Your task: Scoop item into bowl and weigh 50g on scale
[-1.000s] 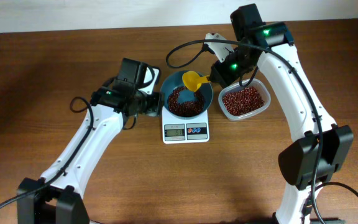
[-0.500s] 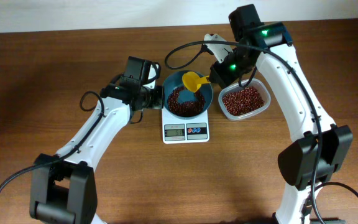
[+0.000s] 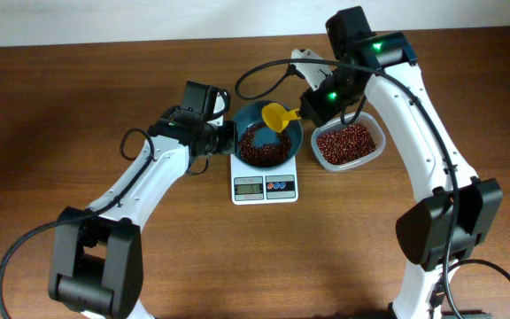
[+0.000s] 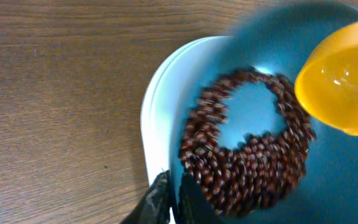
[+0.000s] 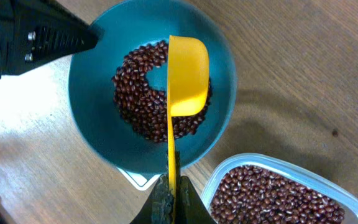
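The teal bowl (image 3: 292,140) sits on the white scale (image 3: 265,186) and holds a ring of dark red-brown beans (image 3: 257,146) around a bare centre (image 4: 247,118). My left gripper (image 4: 174,200) is shut on the bowl's left rim, one finger outside and one inside; overhead it (image 3: 228,142) is at the bowl's left edge. Above the bowl my right gripper (image 5: 171,200) is shut on the thin handle of a yellow scoop (image 5: 186,74). The scoop (image 3: 277,115) is turned on its side, and its cup (image 4: 340,87) looks empty.
A clear plastic tub (image 3: 372,152) of beans (image 3: 343,142) stands right of the scale, close to the bowl. In the right wrist view the tub (image 5: 219,180) lies just beside my fingers. A black cable (image 3: 264,71) loops behind the bowl. Bare wooden table (image 3: 264,257) lies in front.
My left gripper has moved right to the bowl's rim and closed on it. The right arm and the scoop have stayed where they were.
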Robot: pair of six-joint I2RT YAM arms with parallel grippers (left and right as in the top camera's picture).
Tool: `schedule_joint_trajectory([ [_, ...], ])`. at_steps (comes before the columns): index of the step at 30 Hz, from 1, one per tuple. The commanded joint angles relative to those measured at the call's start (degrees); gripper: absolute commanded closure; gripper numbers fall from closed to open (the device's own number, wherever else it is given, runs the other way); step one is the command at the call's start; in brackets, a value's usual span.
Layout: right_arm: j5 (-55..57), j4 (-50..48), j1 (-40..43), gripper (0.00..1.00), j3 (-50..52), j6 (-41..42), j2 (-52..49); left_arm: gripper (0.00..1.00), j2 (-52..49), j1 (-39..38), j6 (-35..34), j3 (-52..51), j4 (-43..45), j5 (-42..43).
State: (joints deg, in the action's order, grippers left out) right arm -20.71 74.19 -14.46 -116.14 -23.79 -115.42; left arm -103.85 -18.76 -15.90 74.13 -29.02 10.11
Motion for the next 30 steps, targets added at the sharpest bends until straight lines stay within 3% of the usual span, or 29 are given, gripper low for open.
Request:
schedule_joint_trajectory([
  [1,2.9,0.2,-2.1,0.96,0.1,0.0,-0.5,1.0,-1.0,0.1,0.0,0.3,0.1,0.6],
  [8,6.4,0.1,-3.9,0.96,0.1,0.0,-0.5,1.0,-1.0,0.1,-0.1,0.3,0.7,0.6],
  [20,6.4,0.1,-3.9,0.96,0.1,0.1,-0.3,1.0,-1.0,0.1,-6.8,0.3,2.3,-5.0],
  [30,8.9,-3.5,-4.5,0.96,2.2,-0.5,-0.4,1.0,-1.0,0.1,-7.0,1.0,2.4,-5.5],
])
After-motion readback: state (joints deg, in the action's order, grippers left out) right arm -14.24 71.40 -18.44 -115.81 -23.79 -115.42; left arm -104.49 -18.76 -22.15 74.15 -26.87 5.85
